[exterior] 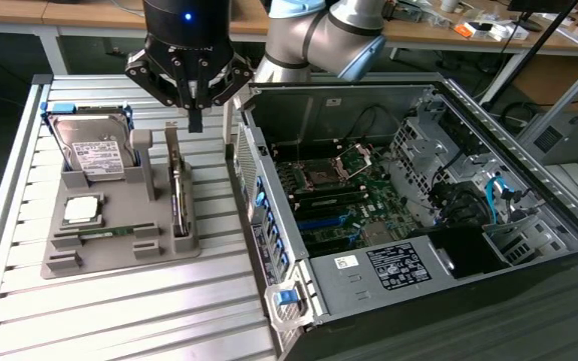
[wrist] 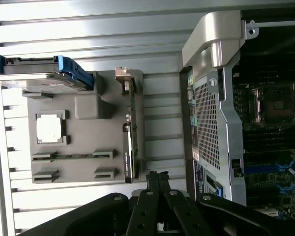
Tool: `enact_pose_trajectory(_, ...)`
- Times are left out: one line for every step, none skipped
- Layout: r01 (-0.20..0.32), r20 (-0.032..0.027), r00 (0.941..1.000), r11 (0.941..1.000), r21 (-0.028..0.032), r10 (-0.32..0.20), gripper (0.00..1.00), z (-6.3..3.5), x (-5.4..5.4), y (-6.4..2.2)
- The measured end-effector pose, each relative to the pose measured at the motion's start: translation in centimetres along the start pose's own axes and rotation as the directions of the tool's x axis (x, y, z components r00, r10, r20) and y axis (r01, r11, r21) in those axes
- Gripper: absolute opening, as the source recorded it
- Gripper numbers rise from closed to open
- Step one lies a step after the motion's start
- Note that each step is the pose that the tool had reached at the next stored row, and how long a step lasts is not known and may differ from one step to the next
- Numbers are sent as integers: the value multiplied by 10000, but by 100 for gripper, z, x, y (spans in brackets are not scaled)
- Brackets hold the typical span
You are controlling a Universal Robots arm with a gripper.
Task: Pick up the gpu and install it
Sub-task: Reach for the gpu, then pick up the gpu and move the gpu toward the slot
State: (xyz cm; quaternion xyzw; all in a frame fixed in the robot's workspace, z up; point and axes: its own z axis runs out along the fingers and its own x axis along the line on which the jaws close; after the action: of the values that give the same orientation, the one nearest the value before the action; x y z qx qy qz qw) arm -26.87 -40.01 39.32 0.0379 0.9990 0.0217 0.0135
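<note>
Closest to the wrist camera, the end effector (wrist: 157, 176) shows dark linkages meeting in two fingers pressed together, with nothing between them. In the exterior view it hangs above the far end of the gpu (exterior: 175, 188), apart from it and empty.

The gpu stands on its long edge in a slot of the grey tray (exterior: 108, 263) on the slatted bench (exterior: 118, 316). That probably leaves its upper edge free for a pinch from above (a card lying flat would offer little to catch).

Read as a clock face on the exterior view:
- The hard drive (exterior: 93, 154) leans in its cradle at ten o'clock from the gpu.
- The processor (exterior: 81, 210) sits at nine.
- The memory stick (exterior: 108, 233) sits at eight.
- The open computer case (exterior: 254, 173) lies on its side at three o'clock, with the motherboard (exterior: 339, 195) facing up, which I judge keeps its slots reachable from overhead.

The pick-up is not yet made.
</note>
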Motion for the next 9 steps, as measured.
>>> enact_pose_trajectory(0, 0, 10000, 10000, 0, 0, 11, 0, 3, 0)
enact_pose_trajectory(2, -1, 10000, 10000, 0, -2, 11, 0, 3, 0)
enact_pose_trajectory(1, -1, 10000, 10000, 0, -1, 11, 0, 4, 0)
enact_pose_trajectory(1, -1, 10000, 10000, 0, -1, 11, 0, 4, 0)
enact_pose_trajectory(1, -1, 10000, 10000, 0, -1, 11, 0, 4, 0)
enact_pose_trajectory(1, -1, 10000, 10000, 0, -1, 11, 0, 4, 0)
enact_pose_trajectory(1, -1, 10000, 10000, 0, -1, 11, 0, 4, 0)
enact_pose_trajectory(1, -1, 10000, 10000, 0, -1, 11, 0, 4, 0)
enact_pose_trajectory(1, -1, 10000, 10000, 0, -1, 11, 0, 4, 0)
